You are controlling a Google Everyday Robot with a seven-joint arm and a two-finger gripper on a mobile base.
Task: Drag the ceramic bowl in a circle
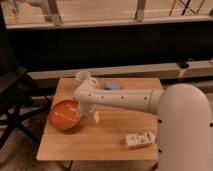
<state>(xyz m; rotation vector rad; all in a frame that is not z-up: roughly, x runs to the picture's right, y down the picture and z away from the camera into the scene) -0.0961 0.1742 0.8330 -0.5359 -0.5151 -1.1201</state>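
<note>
The counter ends just left of the ceramic bowl, so a wide circle could tip it off, while my fingers, down at the bowl's right rim, open, though whether closing or still I cannot tell, could slip off or knock the cup behind it.

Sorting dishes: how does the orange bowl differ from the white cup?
The bowl is wide, shallow and orange-red; the cup is small, narrow and whitish. The bowl sits at the left table edge beside the hand; the cup stands at the back, behind the arm. Both rest upright on the table.
</note>
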